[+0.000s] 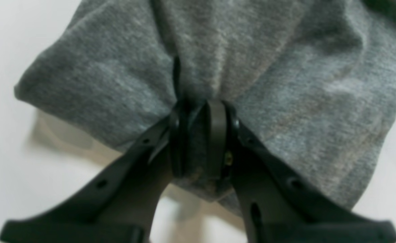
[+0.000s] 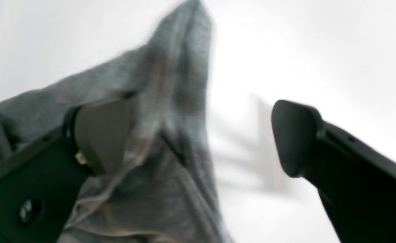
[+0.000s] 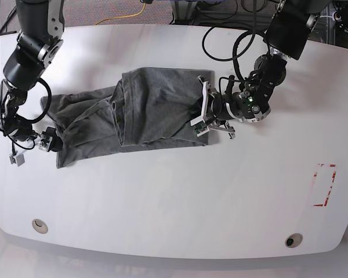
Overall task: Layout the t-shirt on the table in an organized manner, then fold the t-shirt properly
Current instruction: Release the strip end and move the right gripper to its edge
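left tool (image 1: pixel 198 135) pinches the grey t-shirt (image 1: pixel 285 84) above the table (image 1: pixel 8 168).

light: bright, even | wrist views: blurry | base view: sharp

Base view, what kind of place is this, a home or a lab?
Probably a robotics lab or test bench: a glossy white tabletop with round cable holes, a red tape rectangle marking a spot, and loose cables beyond the far edge. Nothing domestic shows.
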